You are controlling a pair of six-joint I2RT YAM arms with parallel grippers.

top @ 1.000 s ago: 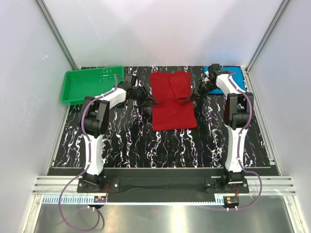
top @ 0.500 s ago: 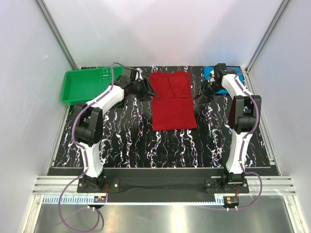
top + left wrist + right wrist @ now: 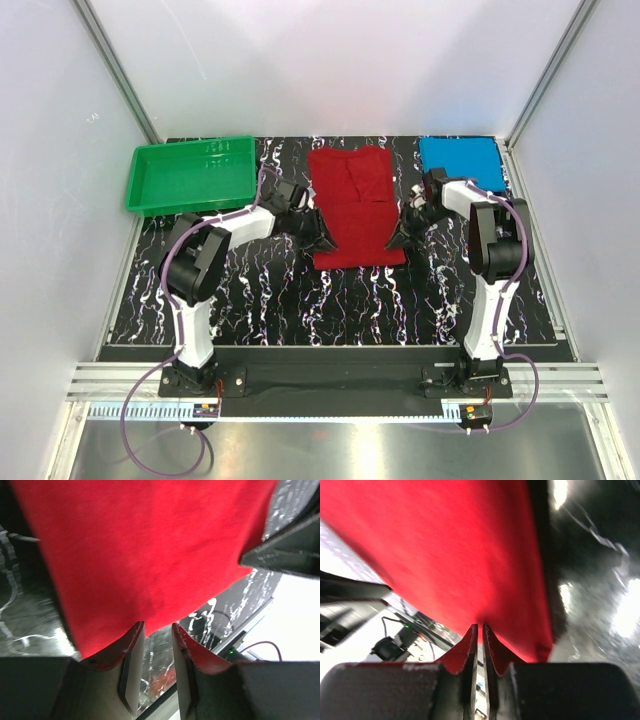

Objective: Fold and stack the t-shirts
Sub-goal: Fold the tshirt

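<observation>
The red t-shirt (image 3: 355, 205) lies flat mid-table, folded into a long rectangle with its sleeves tucked in. The blue t-shirt (image 3: 460, 158) is a neat folded rectangle at the back right corner. My left gripper (image 3: 318, 235) sits low at the red shirt's near left edge. In the left wrist view its jaws (image 3: 156, 626) stand apart, the cloth (image 3: 140, 555) edge just at the tips and bare table in the gap. My right gripper (image 3: 398, 238) is at the near right edge. Its jaws (image 3: 480, 626) are nearly closed just above the red hem (image 3: 445, 555).
A green plastic tray (image 3: 190, 178) stands at the back left, behind the left arm. The black marbled table (image 3: 340, 300) runs bare from the red shirt to the near edge. Metal frame posts and white walls close in both sides.
Both grippers have come from the shirt's far sides toward me to its near corners. The right jaws opened and then nearly closed just above the hem; the left jaws widened and narrowed again.
</observation>
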